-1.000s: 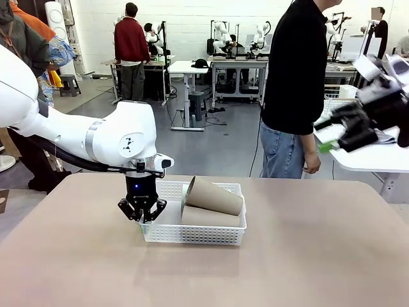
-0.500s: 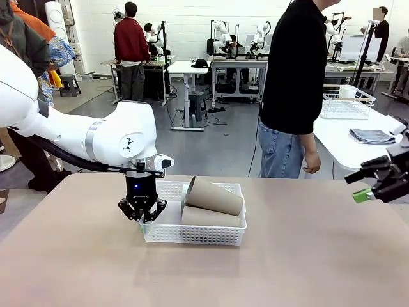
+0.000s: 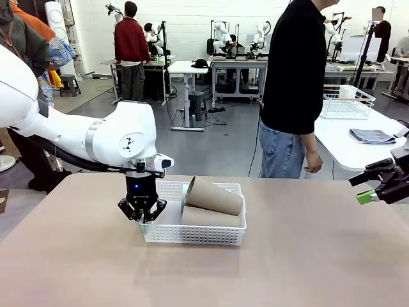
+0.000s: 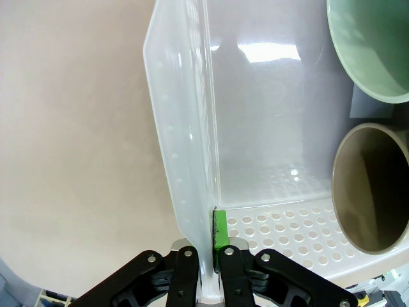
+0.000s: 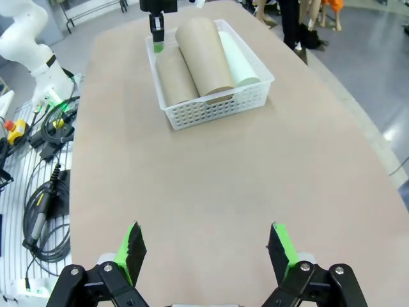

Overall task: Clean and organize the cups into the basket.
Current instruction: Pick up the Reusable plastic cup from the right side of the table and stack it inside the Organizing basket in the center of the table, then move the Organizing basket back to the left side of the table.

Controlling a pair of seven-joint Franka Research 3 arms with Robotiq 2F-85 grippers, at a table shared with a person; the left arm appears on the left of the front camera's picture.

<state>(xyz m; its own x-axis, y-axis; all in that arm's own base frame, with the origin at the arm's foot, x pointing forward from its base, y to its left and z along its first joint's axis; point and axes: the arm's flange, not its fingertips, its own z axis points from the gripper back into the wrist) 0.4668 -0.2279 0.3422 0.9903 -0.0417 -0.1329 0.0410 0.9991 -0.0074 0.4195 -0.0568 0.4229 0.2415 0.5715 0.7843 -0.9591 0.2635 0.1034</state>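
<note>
The white basket (image 3: 192, 235) stands in the middle of the table. Two tan-brown cups lie in it on their sides, one (image 3: 214, 195) resting on top of the other (image 3: 206, 217). The right wrist view shows the basket (image 5: 217, 105), both tan cups (image 5: 199, 54) and a mint green cup (image 5: 238, 61) beside them. My left gripper (image 3: 142, 217) is shut on the basket's left end wall (image 4: 185, 160), near the open mouths of the mint cup (image 4: 374, 51) and a tan cup (image 4: 370, 192). My right gripper (image 3: 361, 187) hangs open and empty at the table's right edge.
A person in a black top stands at the far edge, one hand (image 3: 313, 163) hanging down. A white wire basket (image 3: 345, 102) sits on another table behind. Cables (image 5: 38, 198) lie on the floor beside the table.
My right arm has swung down from high at the right to just above the table's right edge. The left gripper, basket and cups have not moved.
</note>
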